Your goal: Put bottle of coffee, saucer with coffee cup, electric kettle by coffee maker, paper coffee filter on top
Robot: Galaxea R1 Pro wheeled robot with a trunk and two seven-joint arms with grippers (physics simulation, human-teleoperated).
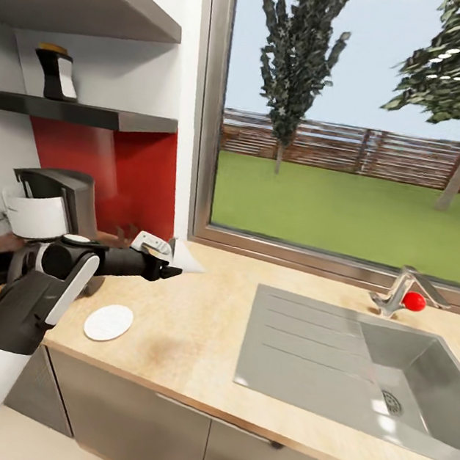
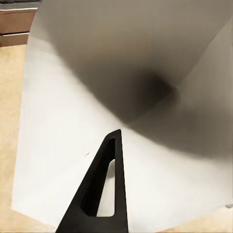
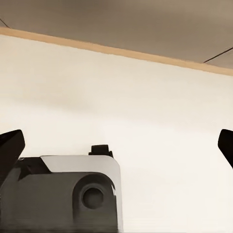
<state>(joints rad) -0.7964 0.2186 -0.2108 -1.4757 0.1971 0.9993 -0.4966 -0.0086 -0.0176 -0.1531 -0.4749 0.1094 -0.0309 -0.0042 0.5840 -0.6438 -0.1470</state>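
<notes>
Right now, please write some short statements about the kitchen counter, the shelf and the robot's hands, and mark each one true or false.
1. The left hand holds a white paper filter. True.
2. The coffee bottle stands on the counter beside the sink. False: it stands on the wall shelf.
3. A white saucer lies flat on the counter. True.
4. The filter already sits on top of the coffee maker. False: it is in the left hand, beside the machine.
5. The right hand is shut on a cup. False: its fingers are wide apart with nothing between them.
</notes>
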